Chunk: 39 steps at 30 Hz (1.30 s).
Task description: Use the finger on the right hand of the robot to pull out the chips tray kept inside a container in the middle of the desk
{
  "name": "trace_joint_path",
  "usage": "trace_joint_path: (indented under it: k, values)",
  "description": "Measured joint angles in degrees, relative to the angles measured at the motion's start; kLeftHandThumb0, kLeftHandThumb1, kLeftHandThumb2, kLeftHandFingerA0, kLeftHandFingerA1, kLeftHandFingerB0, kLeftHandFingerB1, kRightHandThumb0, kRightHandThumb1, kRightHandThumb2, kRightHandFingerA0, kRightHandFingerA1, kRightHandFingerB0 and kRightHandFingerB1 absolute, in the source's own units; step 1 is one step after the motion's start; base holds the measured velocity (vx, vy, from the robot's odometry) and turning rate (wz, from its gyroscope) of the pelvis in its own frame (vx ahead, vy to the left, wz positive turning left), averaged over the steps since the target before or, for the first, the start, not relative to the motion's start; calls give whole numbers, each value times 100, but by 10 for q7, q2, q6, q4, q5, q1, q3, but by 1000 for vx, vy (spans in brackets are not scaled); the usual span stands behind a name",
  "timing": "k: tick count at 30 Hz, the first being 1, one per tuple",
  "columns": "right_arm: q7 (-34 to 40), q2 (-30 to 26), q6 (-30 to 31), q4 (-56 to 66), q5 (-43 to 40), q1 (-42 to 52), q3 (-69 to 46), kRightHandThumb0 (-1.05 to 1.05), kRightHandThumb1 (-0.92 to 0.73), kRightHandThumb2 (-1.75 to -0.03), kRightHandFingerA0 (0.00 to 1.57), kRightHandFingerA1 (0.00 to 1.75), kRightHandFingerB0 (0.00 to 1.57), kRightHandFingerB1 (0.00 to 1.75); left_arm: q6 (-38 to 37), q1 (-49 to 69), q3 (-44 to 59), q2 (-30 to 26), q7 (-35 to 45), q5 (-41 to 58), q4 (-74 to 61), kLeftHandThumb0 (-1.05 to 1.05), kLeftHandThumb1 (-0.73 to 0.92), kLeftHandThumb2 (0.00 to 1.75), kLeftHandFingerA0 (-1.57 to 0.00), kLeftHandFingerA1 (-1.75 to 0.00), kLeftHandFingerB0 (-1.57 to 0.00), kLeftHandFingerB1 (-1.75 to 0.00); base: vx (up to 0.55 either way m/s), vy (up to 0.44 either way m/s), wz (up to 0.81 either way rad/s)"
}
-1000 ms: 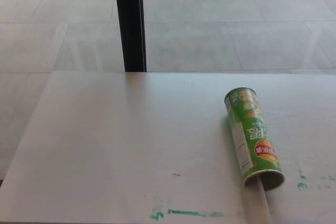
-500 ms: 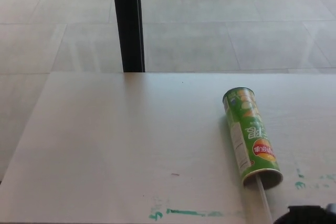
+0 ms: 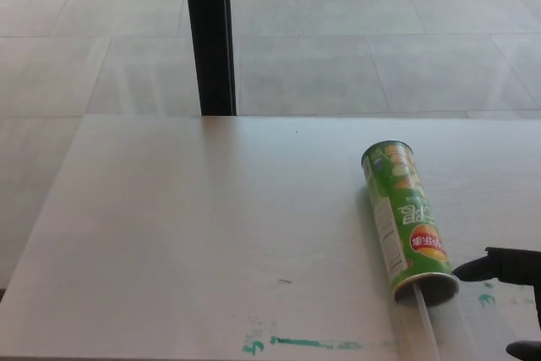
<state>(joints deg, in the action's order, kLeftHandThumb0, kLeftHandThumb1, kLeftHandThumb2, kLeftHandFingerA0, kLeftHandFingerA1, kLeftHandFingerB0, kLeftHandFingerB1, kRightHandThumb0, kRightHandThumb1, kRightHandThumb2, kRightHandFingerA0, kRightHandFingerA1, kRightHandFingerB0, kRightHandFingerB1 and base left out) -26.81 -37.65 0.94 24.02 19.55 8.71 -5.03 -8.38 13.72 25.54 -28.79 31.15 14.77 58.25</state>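
**Right hand lines up on the open end of the chips can**

Here we are at the mouth of the can. The green chips container (image 3: 407,221) lies on its side on the pale worktop (image 3: 211,234), toward the right of the view, its open end facing the near edge. A thin, clear strip of the tray (image 3: 427,327) pokes out of that mouth and runs down toward the bottom edge of the picture.

In from the right comes the right hand (image 3: 511,281), black, with one finger (image 3: 473,270) stretched out and its tip just beside the rim of the can, not obviously touching it. A second dark part shows low at the corner. The digits are spread and hold nothing. The left hand is out of shot.

Now, how to play this well? In my judgement the finger wants to drop lower, onto or behind the lip of the tray and not the cardboard rim, then draw straight back along the can's long axis. A sideways push risks rolling the can, since nothing braces it. Slow and level looks the safer call, because that clear tray seems thin and liable to slip off a fingertip.
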Motion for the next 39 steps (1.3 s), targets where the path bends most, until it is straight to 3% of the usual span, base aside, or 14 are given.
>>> trace_joint_path:
  k: [4,13,14,16,17,18,19,28,29,30,34,35,36,39]
  values:
    - [-20,-28,-1,1,-27,23,-61,-6,-55,-58,87,166,40,40,-1,1,1,0,0,1,5,-69,72,62,-34,-66,-30,-43,0,0,0]
    - [-35,-40,-7,-26,-83,63,-228,-11,-50,-62,90,147,43,40,-1,1,1,0,0,0,6,-69,73,62,-34,-61,-33,-43,0,0,0]
    - [-35,-39,-11,-37,-91,71,-254,-17,-50,-63,87,152,44,39,-1,2,1,0,0,0,6,-69,56,94,-30,-63,-26,-52,0,0,0]
    - [-35,-32,-14,-51,-103,81,-289,-13,-51,-60,79,161,47,37,-1,2,1,0,0,0,6,-69,73,62,-33,-61,-32,-43,0,0,0]
    - [-35,-26,-15,-61,-111,88,-310,-15,-52,-59,79,158,47,38,-1,1,1,0,0,0,7,-68,73,62,-33,-61,-32,-42,0,0,0]
    - [-34,-19,-16,-72,-118,96,-330,-18,-51,-60,80,154,48,38,-1,1,1,0,0,0,8,-70,56,96,-33,-64,-26,-52,0,0,0]
    - [-32,-9,-19,-88,-125,103,-350,-17,-51,-61,81,152,49,38,-1,-1,1,0,0,0,11,-67,73,62,-36,-64,-32,-42,0,0,0]
    - [12,61,-55,-250,-156,140,-434,-21,-46,-58,97,135,57,50,-1,-4,1,0,0,0,17,-67,72,61,-36,-62,-31,-42,0,0,0]
    - [20,67,-59,-273,-156,140,-435,22,-48,-54,102,117,52,56,-1,-4,1,0,0,0,17,-67,72,61,-36,-62,-31,-42,0,0,0]
    - [27,70,-63,-289,-155,140,-435,-22,-47,-59,98,136,55,53,-1,-4,1,0,0,0,18,-69,72,61,-39,-68,-34,-46,0,0,0]
    - [57,83,-75,-358,-153,135,-433,-19,-47,-62,101,144,56,60,-1,-3,1,0,0,0,18,-67,72,61,-41,-72,-38,-52,0,0,0]
    - [68,89,-79,-382,-152,133,-431,-21,-48,-62,101,148,55,63,-1,-3,1,0,0,0,17,-72,57,79,-42,-69,-36,-53,0,0,0]
    - [74,93,-82,-397,-152,131,-431,-19,-45,-64,99,152,55,64,-1,-3,1,0,0,0,17,-67,72,61,-42,-70,-41,-51,0,0,0]
    - [98,109,-91,-451,-151,127,-429,-21,-49,-62,99,142,52,66,-1,-4,1,1,-1,0,18,-68,71,61,-42,-68,-40,-47,0,0,0]
